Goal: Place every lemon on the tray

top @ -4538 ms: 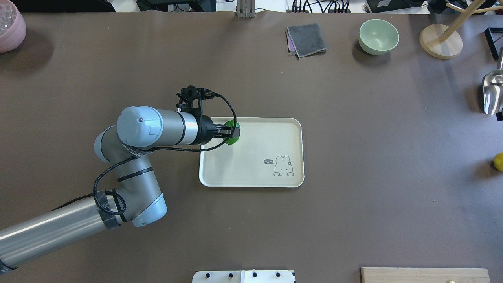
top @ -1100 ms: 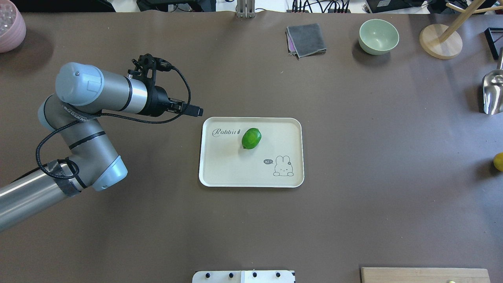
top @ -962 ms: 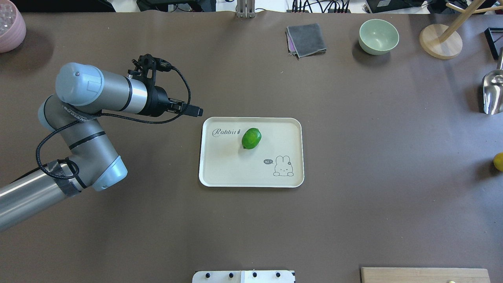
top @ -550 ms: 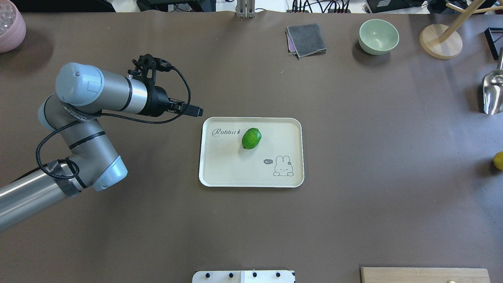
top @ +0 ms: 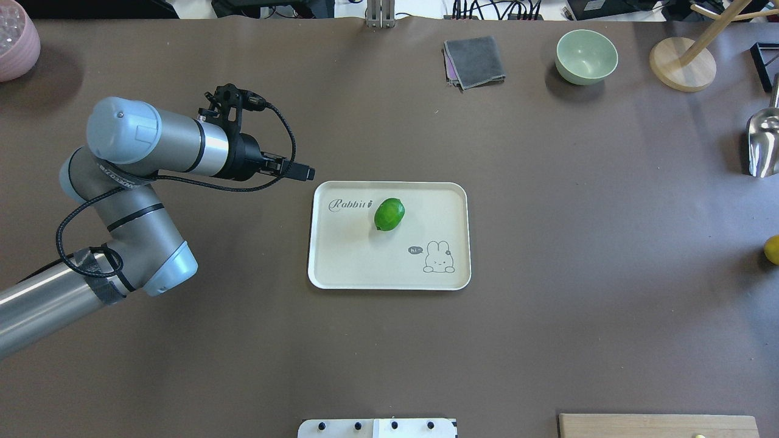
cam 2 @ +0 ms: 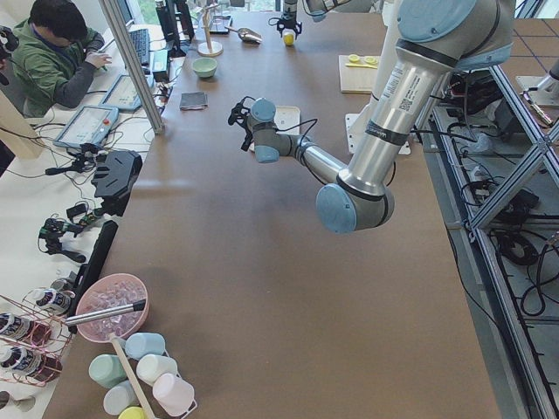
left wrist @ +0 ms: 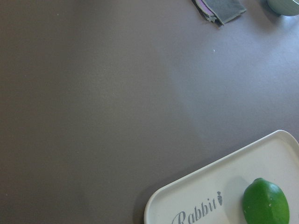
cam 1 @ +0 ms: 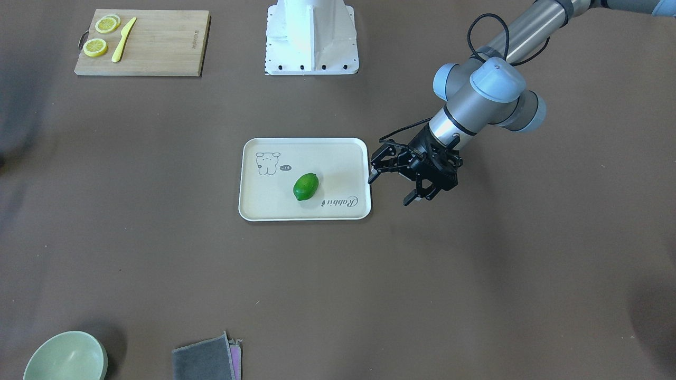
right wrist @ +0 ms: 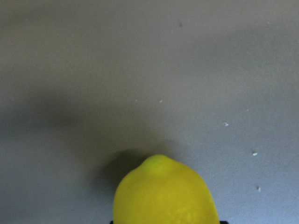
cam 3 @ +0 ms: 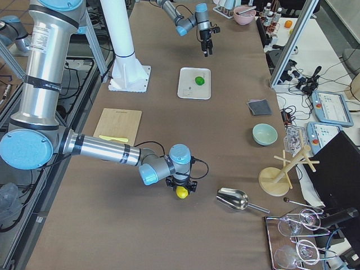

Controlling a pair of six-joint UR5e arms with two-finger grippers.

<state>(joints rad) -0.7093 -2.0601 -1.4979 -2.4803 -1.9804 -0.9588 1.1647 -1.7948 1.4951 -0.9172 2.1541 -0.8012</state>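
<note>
The green lemon lies on the cream tray, beside its "Rabbit" print; it also shows in the front view and the left wrist view. My left gripper is open and empty, just off the tray's short edge. The yellow lemon lies on the table at the far right edge. My right gripper hangs directly over it. The lemon fills the bottom of the right wrist view. That gripper is open, but I cannot tell if it is closing.
A wooden cutting board with lemon slices and a yellow knife lies near the robot's base. A green bowl, a grey cloth, a wooden stand and a metal scoop sit along the far side and the right.
Since 4.5 s ago my left gripper has let go of the green lemon on the tray and drawn back to the left. Nothing but my right gripper has moved in the last second.
</note>
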